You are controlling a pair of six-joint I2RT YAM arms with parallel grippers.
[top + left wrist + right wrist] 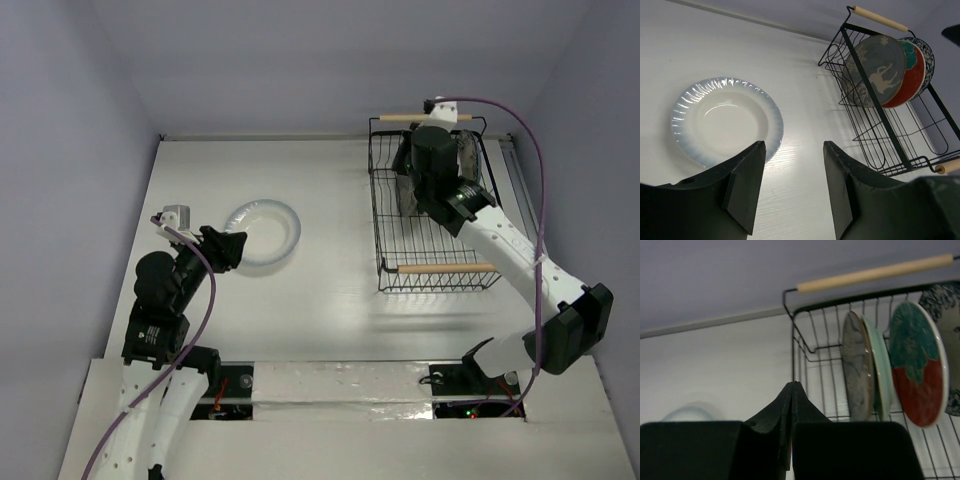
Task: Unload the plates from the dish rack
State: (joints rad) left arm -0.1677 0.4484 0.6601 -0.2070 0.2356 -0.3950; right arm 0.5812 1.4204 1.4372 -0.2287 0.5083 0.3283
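The dish rack [379,210] stands at the far right of the table, a black wire basket with wooden handles [875,272]. Several plates stand upright in its far end: a grey-brown one [857,372], a pale green one [880,371], a teal-and-red one [917,371] and a blue floral one [946,302]. My right gripper [792,387] hovers over the rack just left of the grey-brown plate, shut with nothing between its fingers. A white plate [262,235] lies flat on the table at the left. My left gripper [794,150] hangs open and empty just beside it.
The rack's near half [435,245] holds no plates. Purple cables run along both arms [540,200]. Grey walls enclose the table on the left, back and right.
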